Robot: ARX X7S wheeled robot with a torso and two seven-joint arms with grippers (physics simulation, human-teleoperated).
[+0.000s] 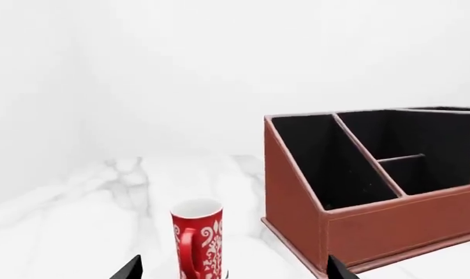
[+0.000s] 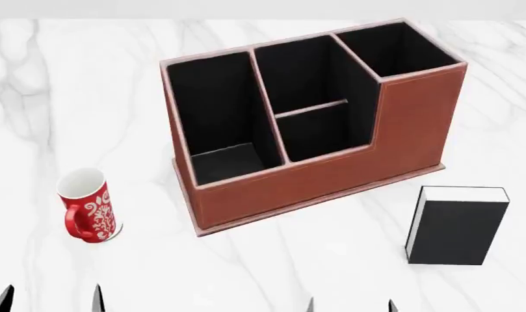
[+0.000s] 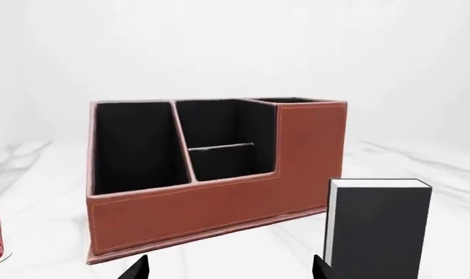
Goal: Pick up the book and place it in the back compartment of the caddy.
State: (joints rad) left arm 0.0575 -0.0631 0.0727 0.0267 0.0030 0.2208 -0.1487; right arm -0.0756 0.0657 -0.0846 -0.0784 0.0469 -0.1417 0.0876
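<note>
The black book [image 2: 458, 226] stands upright on the marble table, right of the caddy [image 2: 332, 182]; the right wrist view shows the book [image 3: 378, 229] close by, its white page block on top. The red-brown caddy [image 3: 219, 200] has four black-lined cells. The back compartment [image 2: 325, 133] is the small squarish cell between the back wall and the thin divider [image 2: 311, 108]. It also shows as the back compartment [image 1: 429, 174] [image 3: 227, 163] in both wrist views. My left gripper [image 2: 50, 302] [image 1: 235, 272] and right gripper [image 2: 350, 305] [image 3: 230, 271] are open and empty at the near edge.
A red-and-white patterned mug [image 2: 88, 214] stands left of the caddy, just ahead of my left gripper; in the left wrist view the mug [image 1: 197, 238] is near. White marble tabletop [image 2: 272, 260] stretches between the grippers and the caddy.
</note>
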